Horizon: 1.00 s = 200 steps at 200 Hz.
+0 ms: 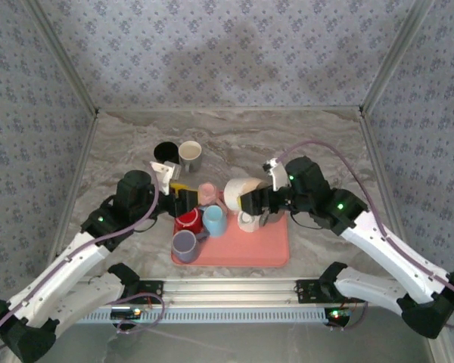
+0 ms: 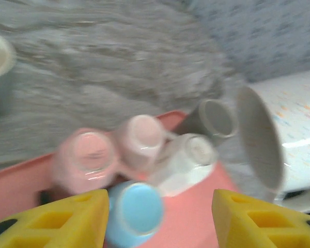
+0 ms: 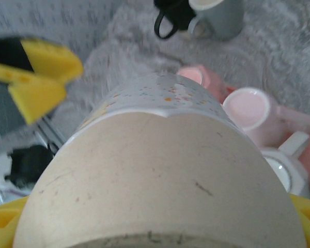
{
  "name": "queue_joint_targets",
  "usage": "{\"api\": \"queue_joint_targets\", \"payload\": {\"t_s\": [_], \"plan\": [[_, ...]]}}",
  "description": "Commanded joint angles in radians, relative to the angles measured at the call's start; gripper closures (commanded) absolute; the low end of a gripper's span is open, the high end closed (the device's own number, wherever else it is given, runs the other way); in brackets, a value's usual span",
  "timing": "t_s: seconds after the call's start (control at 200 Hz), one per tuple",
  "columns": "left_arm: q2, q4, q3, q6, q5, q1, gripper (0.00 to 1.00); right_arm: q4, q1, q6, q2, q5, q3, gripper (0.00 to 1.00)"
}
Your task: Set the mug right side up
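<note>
The right pincer (image 1: 253, 203) stands wide and is clamped across the speckled cream mug (image 3: 160, 175), with its yellow fingers (image 3: 0, 232) pressed on either side near the base. The mug is held over the far edge of the salmon tray (image 1: 265, 253). It lies on its side, mouth toward the left arm and bare base toward the right wrist. The left pincer (image 2: 160, 219) is roughly half open and grips nothing. It hovers over the tray's far left part, above a light blue mug (image 2: 137, 209). A pink mug (image 1: 208, 193), white mug (image 1: 248, 221), red mug (image 1: 188, 221) and purple mug (image 1: 184, 244) sit on the tray. Beyond the tray, a black mug (image 1: 166, 153) and a grey mug (image 1: 191, 156) stand on the desk (image 1: 318, 144).
</note>
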Motion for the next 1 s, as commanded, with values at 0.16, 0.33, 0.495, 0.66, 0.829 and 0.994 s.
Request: {"api": "queue_joint_targets", "payload": {"t_s": [0.16,0.33,0.495,0.66,0.829,0.994], "plan": [[0.087,0.744,-0.182,-0.521,0.412,0.003,0.40,0.517,-0.097,0.259,-0.147,-0.073,-0.153,0.65],[0.172,0.989,-0.204,-0.667,0.495,-0.024,0.38,0.666,-0.108,0.310,-0.154,-0.136,-0.200,0.65],[0.192,1.004,-0.203,-0.648,0.520,-0.040,0.37,0.799,-0.111,0.374,-0.136,-0.210,-0.221,0.65],[0.212,1.096,-0.209,-0.672,0.551,-0.049,0.37,0.854,-0.112,0.404,-0.132,-0.246,-0.232,0.65],[0.242,1.185,-0.203,-0.692,0.578,-0.077,0.39,0.939,-0.112,0.451,-0.123,-0.278,-0.245,0.64],[0.283,1.309,-0.197,-0.741,0.567,-0.102,0.43,0.988,-0.108,0.468,-0.120,-0.277,-0.260,0.65]]}}
